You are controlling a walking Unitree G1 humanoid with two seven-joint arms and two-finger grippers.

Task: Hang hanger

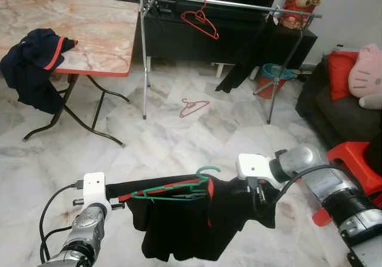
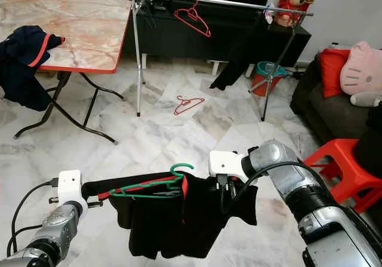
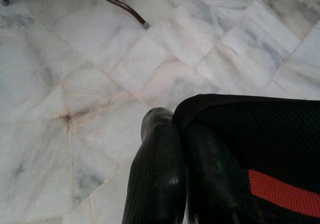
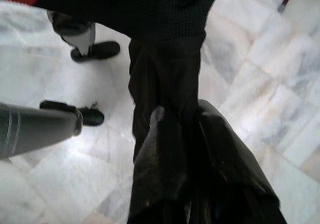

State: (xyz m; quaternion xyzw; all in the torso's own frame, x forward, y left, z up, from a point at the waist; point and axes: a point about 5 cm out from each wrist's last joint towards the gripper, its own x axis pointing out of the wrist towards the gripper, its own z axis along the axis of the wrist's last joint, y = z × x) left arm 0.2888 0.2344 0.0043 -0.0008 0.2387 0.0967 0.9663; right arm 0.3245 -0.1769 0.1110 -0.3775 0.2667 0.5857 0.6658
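A green hanger (image 1: 173,189) carries a black garment (image 1: 179,225) with red trim, held low in front of me between both arms. My left gripper (image 1: 119,205) is shut on the garment's left shoulder; in the left wrist view its fingers (image 3: 160,169) pinch black mesh fabric (image 3: 260,144). My right gripper (image 1: 258,190) is shut on the garment's right side, with the cloth (image 4: 170,83) draped over its fingers. The hanger's hook points up. Across the room stands a metal clothes rack (image 1: 227,3) with a red hanger (image 1: 200,21) on its rail.
Another red hanger (image 1: 194,107) lies on the marble floor under the rack. A black garment (image 1: 245,64) hangs at the rack's right. A marble-top table (image 1: 89,34) with dark clothing (image 1: 33,64) stands left. A dark sofa (image 1: 334,111) and red stool (image 1: 358,159) are right.
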